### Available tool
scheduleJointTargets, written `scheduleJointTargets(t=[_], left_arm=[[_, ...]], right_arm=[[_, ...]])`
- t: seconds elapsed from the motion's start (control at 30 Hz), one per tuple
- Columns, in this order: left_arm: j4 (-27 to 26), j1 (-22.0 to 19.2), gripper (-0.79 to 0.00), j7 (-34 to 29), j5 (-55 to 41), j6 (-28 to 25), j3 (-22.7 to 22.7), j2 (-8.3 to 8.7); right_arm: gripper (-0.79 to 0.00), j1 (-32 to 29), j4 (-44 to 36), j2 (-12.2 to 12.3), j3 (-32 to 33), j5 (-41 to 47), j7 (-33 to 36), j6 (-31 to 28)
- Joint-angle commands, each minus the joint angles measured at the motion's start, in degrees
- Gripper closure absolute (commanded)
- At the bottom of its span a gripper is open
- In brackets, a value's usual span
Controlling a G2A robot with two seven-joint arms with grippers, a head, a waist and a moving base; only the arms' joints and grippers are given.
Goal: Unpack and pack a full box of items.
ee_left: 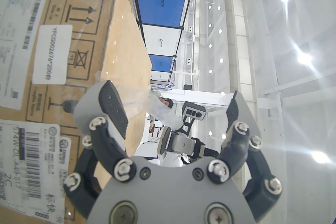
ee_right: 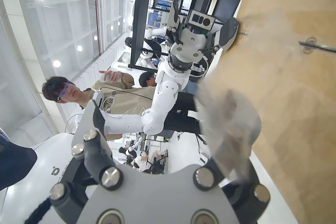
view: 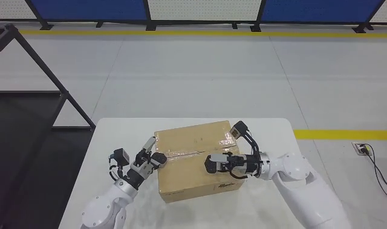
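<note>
Cardboard box (view: 187, 138) stands in the middle of the white table (view: 121, 138), turned slightly, its top flaps closed and a strip of clear tape (view: 181, 151) running left to right along the seam. The left gripper (view: 152, 151) is at the left edge of the box top, where the seam meets that edge. In the left wrist view this gripper (ee_left: 173, 93) has its 2 fingers spread wide and grips nothing. One ribbed pad (ee_left: 113, 107) lies against the top corner of the box (ee_left: 123, 51), with a crumpled shred of clear tape (ee_left: 157, 109) hanging just beside it, and the other finger is out in open air. White printed labels (ee_left: 52, 54) cover the left side of the box. The right gripper (view: 210, 164) lies low over the box top, right of centre and just on the near side of the seam, pointing left toward the other gripper. In the right wrist view its fingers (ee_right: 97, 117) are also well apart and hold no solid thing. The finger next to the box surface (ee_right: 288, 104) is wrapped in a cloudy wad of tape (ee_right: 225, 114) and looks to touch the cardboard. The same view shows the left gripper's fingertip (ee_right: 228, 33) pressed against the far end of the seam
</note>
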Motion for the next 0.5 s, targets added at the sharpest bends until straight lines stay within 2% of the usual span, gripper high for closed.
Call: scheduleJointTargets(t=[0.0, 0.17, 0.47], left_arm=[[0.0, 0.0, -0.785, 0.0, -0.1, 0.0, -0.1, 0.03], [-0.2, 0.3, -0.785, -0.1, -0.1, -0.1, -0.3, 0.12], [-0.3, 0.4, -0.785, -0.2, -0.2, -0.1, -0.5, 0.25]], right_arm=[[-0.785, 0.1, 0.2, 0.0, 0.3, -0.9, -1.8, 0.3], [-0.785, 0.0, 0.2, 0.0, 0.8, -2.0, -3.8, 0.6], [-0.785, -2.7, -1.6, 1.1, 5.7, -3.3, -5.7, -0.3]])
